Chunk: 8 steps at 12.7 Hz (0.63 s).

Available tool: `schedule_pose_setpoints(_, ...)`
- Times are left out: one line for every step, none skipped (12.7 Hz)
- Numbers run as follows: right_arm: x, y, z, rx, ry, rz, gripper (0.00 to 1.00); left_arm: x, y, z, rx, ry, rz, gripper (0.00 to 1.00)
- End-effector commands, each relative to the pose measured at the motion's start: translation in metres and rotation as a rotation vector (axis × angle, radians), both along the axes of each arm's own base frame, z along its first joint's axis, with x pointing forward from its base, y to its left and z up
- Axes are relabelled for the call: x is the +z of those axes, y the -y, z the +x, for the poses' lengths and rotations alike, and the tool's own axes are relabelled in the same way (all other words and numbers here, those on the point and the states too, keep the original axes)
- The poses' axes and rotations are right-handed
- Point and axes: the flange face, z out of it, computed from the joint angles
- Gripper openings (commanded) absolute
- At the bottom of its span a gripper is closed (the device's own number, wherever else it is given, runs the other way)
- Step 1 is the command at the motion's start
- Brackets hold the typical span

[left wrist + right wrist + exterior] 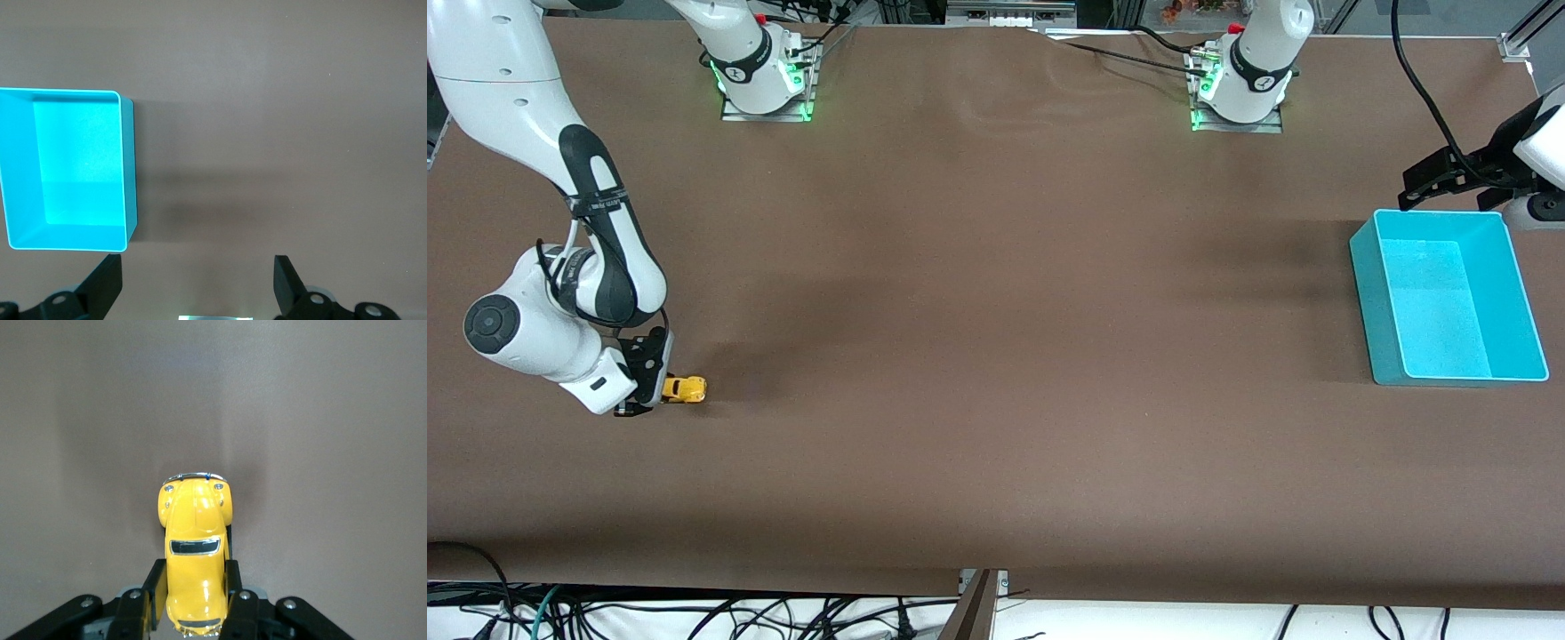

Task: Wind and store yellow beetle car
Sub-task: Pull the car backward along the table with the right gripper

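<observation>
- Gripping the yellow beetle car (685, 388) at its rear flanks on the brown worktop (996, 356), toward the right arm's end, with the right gripper (193, 590) fingers (155, 593) clenched against both sides.
- Judging the winding step to be in hand: next, likely dragging the car backward along the worktop, wheels pressed down.
- Hovering beside the cyan bin (1447, 298), waiting, with the left gripper (197, 287) fingers released.
- Showing a glossy rounded body, dark windscreen, chrome bumper.

Even overhead light (soft shadows), sharp focus.
</observation>
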Motion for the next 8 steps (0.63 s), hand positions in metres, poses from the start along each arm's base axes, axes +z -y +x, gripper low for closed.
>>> schedule_pose_setpoints(-0.018,0.017,-0.007,0.017,-0.019,0.018,0.31,0.004,0.001,0.003,0.011,0.009,-0.004,1.00)
schedule_pose_setpoints(-0.017,0.019,-0.007,0.021,-0.017,0.018,0.31,0.004,0.001,0.003,0.011,0.009,-0.004,1.00)
schedule_pose_setpoints(-0.018,0.020,-0.007,0.023,-0.017,0.018,0.32,0.003,0.001,0.003,0.011,0.007,-0.004,1.00)
schedule_pose_setpoints(-0.017,0.020,-0.006,0.023,-0.014,0.017,0.32,0.004,0.001,0.003,0.011,0.009,-0.004,1.00)
schedule_pose_setpoints(-0.016,0.019,-0.006,0.024,-0.014,0.017,0.34,0.004,0.001,0.003,0.011,0.009,-0.005,1.00)
schedule_pose_setpoints(-0.015,0.018,-0.005,0.022,-0.012,0.019,0.50,0.004,0.001,0.003,0.011,0.009,-0.004,1.00)
schedule_pose_setpoints(-0.011,0.013,-0.002,0.023,-0.004,0.023,1.00,0.004,0.001,0.003,0.011,0.010,-0.004,1.00)
schedule_pose_setpoints(-0.002,0.006,0.003,0.028,0.007,0.030,1.00,0.004,0.001,0.003,0.011,0.010,-0.005,1.00)
